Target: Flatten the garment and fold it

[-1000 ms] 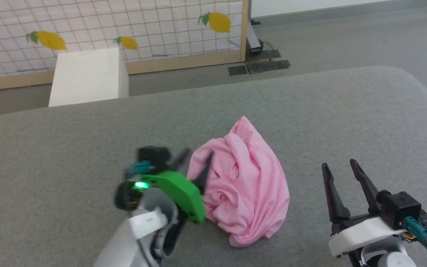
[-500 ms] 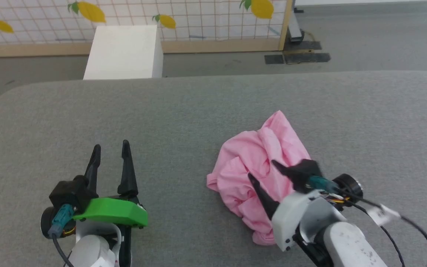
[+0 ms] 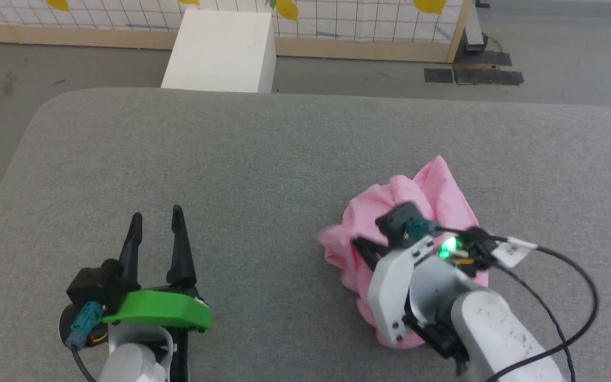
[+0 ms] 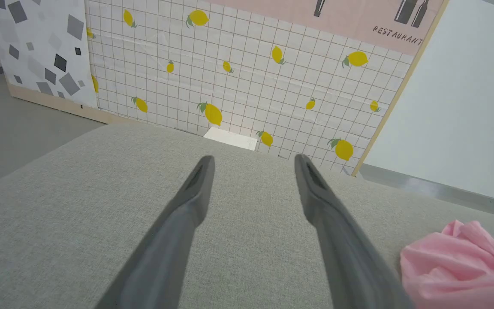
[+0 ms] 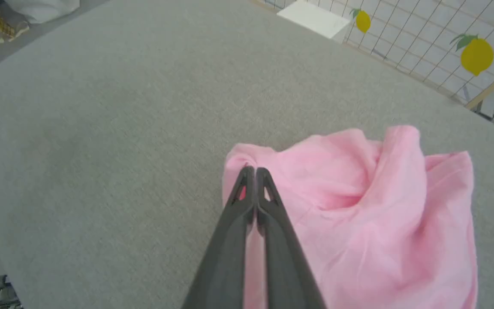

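Fingers of right claw slant down, pinched on garment edge.

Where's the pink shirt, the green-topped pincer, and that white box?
pink shirt (image 5: 358,206), right wrist view, crumpled middle.
left pincer (image 3: 156,212), head view, between its fingertips.
white box (image 3: 220,50), head view, top face.

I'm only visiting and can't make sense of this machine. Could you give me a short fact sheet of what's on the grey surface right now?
surface: grey, padded, rounded corners
shirt: pink, crumpled in a heap, not yet flattened
right tool: closed, tips apparently pinching the heap's edge
left tool: open, holding nothing, apart from the shirt
white box: on the floor beyond the surface
wall: white grid with lemons
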{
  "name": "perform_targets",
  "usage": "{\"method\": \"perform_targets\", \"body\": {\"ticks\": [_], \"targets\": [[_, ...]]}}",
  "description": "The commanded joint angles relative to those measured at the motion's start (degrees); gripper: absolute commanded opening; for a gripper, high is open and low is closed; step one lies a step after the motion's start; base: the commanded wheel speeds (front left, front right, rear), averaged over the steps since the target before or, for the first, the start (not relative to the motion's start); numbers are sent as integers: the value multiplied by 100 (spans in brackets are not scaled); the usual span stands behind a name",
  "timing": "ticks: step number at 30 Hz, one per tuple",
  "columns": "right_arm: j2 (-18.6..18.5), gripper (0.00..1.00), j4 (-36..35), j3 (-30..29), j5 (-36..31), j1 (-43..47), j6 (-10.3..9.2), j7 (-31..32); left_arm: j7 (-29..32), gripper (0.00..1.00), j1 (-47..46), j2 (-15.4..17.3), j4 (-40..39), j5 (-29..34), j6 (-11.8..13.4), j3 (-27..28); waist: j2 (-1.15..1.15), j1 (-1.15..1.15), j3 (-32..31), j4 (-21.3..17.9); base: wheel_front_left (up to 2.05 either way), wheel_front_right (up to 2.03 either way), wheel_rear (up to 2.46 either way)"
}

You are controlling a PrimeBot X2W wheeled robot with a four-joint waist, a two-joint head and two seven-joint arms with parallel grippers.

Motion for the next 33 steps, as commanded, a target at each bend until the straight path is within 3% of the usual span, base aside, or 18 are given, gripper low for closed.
{"method": "perform_targets", "body": {"ticks": [1, 5, 9, 20, 21, 22, 27, 33], "targets": [[40, 0, -128, -25, 68, -185, -9, -218, -20, 100, 85, -31, 2, 74, -50, 37, 0, 0, -67, -53, 0, 0, 0], [117, 0, -401, -282, 237, -533, -9, -1017, -20, 100, 120, -56, 22, 133, -122, 117, 0, 0, -164, -148, 0, 0, 0], [138, 0, -415, -1048, 242, -709, -9, -1613, -20, 100, 148, -71, 58, 180, -193, 131, 0, 0, -250, -192, 0, 0, 0], [141, 0, 398, -3996, -448, 533, -9, -1367, -20, 100, 138, -89, 163, 195, -294, -62, 0, 0, -230, -178, 0, 0, 0], [141, 17, 461, -4193, -412, 642, -9, -1386, -20, 100, 131, -89, 166, 193, -293, -77, 0, 0, -221, -185, 0, 0, 0], [141, 100, 527, -4396, -403, 758, -9, -1443, -20, 100, 120, -90, 171, 195, -295, -99, 0, 0, -212, -193, 0, 0, 0], [142, 100, 694, -4965, -278, 1172, -9, -1879, -20, 100, 72, -91, 191, 188, -301, -195, 0, 0, -208, -309, 0, 0, 0], [142, 100, 419, -4739, -187, 1542, -9, -2792, -13, 100, -125, -91, 410, 121, -406, -653, 0, 0, -249, -562, 0, 0, 0]]}}
